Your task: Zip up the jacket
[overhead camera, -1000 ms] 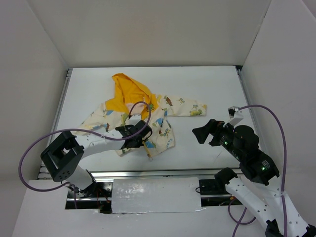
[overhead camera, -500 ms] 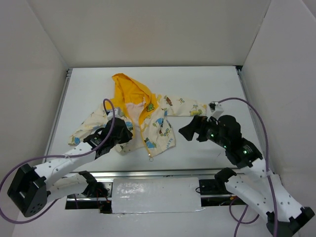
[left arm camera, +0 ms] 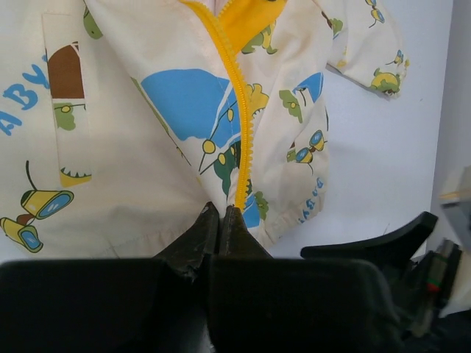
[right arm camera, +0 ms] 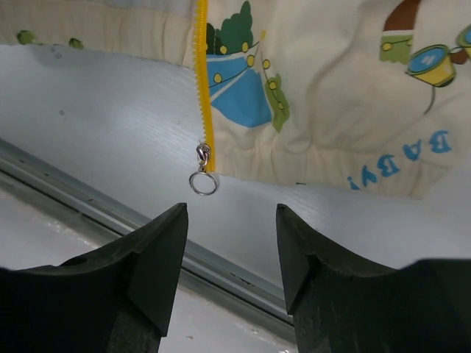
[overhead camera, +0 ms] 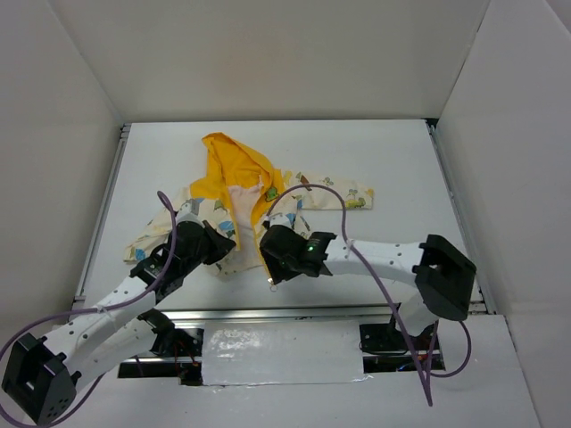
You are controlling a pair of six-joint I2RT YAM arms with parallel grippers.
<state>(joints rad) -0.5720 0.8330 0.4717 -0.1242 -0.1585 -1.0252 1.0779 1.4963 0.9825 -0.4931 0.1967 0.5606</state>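
Observation:
The jacket [overhead camera: 234, 169] lies flat on the white table, cream with cartoon prints and its yellow hood toward the back. My left gripper [overhead camera: 221, 243] is shut on the jacket's bottom hem [left arm camera: 176, 213], right where the yellow zipper [left arm camera: 237, 110] ends. My right gripper [overhead camera: 270, 260] hovers open at the hem's near edge. In the right wrist view the zipper [right arm camera: 201, 81] runs down to a silver slider and ring pull [right arm camera: 204, 182]. The ring lies on the table just ahead of the left finger [right arm camera: 158, 243], untouched. Nothing sits between the right gripper's [right arm camera: 232, 220] fingertips.
A metal rail [right arm camera: 110, 213] runs along the table's near edge just below the ring pull. One sleeve [overhead camera: 343, 198] stretches right, the other [overhead camera: 156, 232] left. White walls enclose the table on three sides. The right arm's finger [left arm camera: 383, 243] shows beside the left gripper.
The right arm swung left across the table to the jacket's hem and its jaws narrowed. The left gripper stayed shut and rose.

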